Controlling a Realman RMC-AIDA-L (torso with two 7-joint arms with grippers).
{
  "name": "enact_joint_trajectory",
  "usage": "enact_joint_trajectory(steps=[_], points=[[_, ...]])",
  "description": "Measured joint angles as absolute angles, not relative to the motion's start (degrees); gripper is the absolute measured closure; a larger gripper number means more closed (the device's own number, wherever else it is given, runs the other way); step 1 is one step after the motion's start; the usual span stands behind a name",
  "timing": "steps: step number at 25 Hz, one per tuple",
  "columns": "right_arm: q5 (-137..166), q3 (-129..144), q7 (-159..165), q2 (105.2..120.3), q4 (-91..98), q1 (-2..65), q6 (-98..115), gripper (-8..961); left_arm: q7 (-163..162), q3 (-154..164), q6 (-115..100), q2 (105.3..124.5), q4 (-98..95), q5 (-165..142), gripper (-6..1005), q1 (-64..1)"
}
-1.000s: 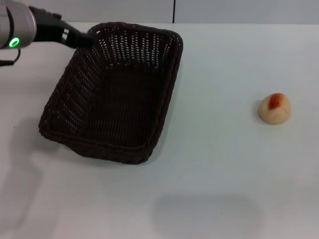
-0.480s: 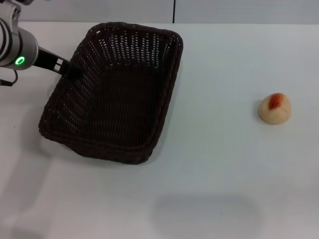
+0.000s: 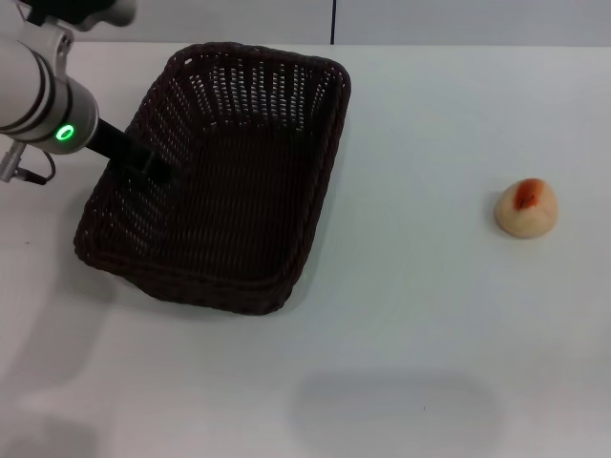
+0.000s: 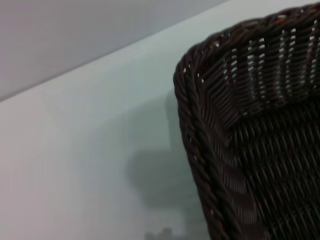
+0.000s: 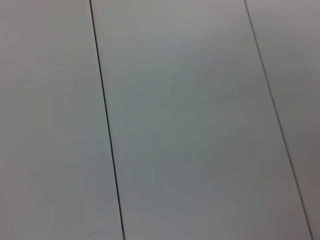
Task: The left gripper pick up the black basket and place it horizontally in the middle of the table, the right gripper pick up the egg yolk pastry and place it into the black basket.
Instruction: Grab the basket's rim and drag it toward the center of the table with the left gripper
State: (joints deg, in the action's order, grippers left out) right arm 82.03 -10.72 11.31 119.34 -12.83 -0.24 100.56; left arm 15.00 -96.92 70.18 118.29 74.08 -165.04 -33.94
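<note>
The black basket point(image 3: 224, 181) stands on the left part of the white table point(image 3: 410, 324), its long side running away from me. My left gripper point(image 3: 153, 172) reaches down from the upper left over the middle of the basket's left wall, dark against the dark weave. The left wrist view shows one rounded corner of the basket point(image 4: 240, 130) close up, with bare table point(image 4: 85, 150) beside it. The egg yolk pastry point(image 3: 526, 208) lies alone on the table far to the right. My right gripper is out of view.
The table's back edge point(image 3: 458, 45) runs just behind the basket. The right wrist view shows only pale flat panels with dark seams point(image 5: 106, 125).
My left arm has moved from the basket's far left corner towards me along the left rim, and the gripper has dropped to the middle of that wall. Basket and pastry have not moved.
</note>
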Motion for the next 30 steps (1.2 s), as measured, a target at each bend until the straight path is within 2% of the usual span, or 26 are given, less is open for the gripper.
enact_joint_trajectory(steps=[5, 16, 22, 30], points=[[82.01, -10.6, 11.31, 119.28, -12.83, -0.18, 100.55, 120, 15.08, -96.92, 70.38, 118.27, 72.25, -165.06, 220, -35.29], [81.99, -10.45, 11.23, 119.26, -12.83, -0.32, 101.0, 120, 16.19, -96.4, 70.64, 118.2, 73.37, -164.68, 407, -35.19], [81.99, -10.46, 11.31, 119.26, -12.83, -0.26, 101.06, 121, 18.99, -96.34, 70.78, 118.28, 74.52, -164.39, 607, -34.96], [82.0, -10.46, 11.36, 119.27, -12.84, -0.33, 102.06, 121, 30.09, -99.62, 71.15, 118.02, 83.2, -153.5, 656, -32.98]])
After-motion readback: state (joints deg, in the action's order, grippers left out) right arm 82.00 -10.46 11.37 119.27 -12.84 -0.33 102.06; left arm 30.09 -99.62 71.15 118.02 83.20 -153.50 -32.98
